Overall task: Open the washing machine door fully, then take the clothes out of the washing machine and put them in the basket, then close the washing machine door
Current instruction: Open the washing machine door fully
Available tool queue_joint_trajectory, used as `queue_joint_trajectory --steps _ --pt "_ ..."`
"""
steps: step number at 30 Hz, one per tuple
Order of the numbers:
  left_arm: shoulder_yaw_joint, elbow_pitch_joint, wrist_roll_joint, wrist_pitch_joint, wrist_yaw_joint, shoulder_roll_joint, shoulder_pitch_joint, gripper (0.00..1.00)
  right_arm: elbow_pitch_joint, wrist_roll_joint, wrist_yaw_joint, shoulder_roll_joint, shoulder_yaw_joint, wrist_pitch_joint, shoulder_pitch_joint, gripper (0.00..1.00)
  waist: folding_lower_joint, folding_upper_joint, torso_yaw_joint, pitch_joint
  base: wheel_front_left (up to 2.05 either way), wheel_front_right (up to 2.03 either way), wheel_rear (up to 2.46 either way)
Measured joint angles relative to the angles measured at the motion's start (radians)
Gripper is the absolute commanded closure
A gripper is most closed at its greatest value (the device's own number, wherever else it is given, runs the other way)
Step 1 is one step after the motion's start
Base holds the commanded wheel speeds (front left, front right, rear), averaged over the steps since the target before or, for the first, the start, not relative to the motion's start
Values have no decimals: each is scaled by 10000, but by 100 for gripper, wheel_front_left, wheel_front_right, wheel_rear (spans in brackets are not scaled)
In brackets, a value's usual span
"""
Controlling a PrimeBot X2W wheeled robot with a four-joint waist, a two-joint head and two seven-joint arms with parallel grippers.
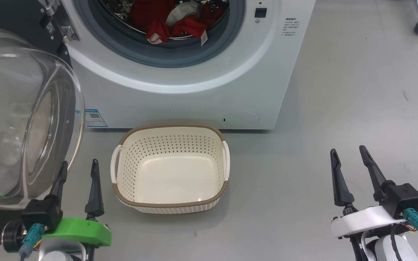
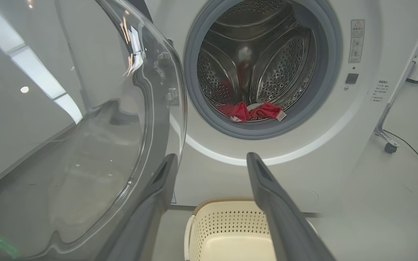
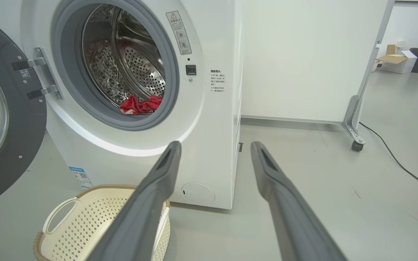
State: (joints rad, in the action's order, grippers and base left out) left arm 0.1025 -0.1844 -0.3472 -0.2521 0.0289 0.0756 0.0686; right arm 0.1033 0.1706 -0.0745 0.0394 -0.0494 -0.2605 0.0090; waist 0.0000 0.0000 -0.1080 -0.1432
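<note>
The washing machine (image 1: 180,98) stands with its door (image 1: 20,119) swung wide open to the left, the glass bowl bulging toward me. Red clothes (image 1: 169,21) lie at the front of the steel drum; they also show in the left wrist view as clothes (image 2: 252,110) and in the right wrist view as clothes (image 3: 140,105). The cream basket (image 1: 171,139) sits on the floor before the machine with nothing in it. My left gripper (image 1: 79,169) is open, low beside the door's glass, left of the basket. Far to the basket's right, my right gripper (image 1: 348,153) is open and holds nothing.
Grey floor surrounds the basket. A wheeled frame leg (image 3: 354,127) and a black cable (image 3: 397,159) lie to the machine's right. Boxes and a dark bin (image 3: 417,59) stand far back.
</note>
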Motion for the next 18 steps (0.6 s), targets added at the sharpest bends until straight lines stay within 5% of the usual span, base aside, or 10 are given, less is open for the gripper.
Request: queue_joint_trajectory --steps 18 --pt "151 -393 44 0 12 -42 -257 0 -201 311 470 2 -130 0 476 0 0 0 796 309 0 0 0"
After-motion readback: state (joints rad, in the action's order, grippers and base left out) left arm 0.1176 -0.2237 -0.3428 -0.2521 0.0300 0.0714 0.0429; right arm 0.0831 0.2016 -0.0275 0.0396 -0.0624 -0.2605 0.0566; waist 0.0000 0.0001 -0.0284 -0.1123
